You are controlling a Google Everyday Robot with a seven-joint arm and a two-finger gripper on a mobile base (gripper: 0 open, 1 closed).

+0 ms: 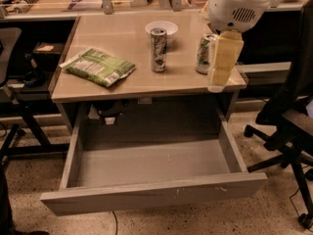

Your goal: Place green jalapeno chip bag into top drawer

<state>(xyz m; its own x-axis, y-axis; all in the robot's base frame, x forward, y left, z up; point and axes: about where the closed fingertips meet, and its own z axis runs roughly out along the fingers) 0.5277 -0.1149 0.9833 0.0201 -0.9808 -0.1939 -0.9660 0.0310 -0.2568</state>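
The green jalapeno chip bag (100,66) lies flat on the left part of the tabletop (132,80). The top drawer (146,196) is pulled fully open below the tabletop, and its smooth grey inside holds nothing. My gripper (218,81) hangs down from the white arm head (237,6) at the table's right front corner. It is above the tabletop, well to the right of the bag, and partly covers the right can. It holds nothing that I can see.
Two silvery-green cans stand on the table, one in the middle (158,49) and one at the right (203,53) behind the gripper. A white bowl (162,27) sits behind the middle can. A black office chair (288,116) stands to the right of the drawer.
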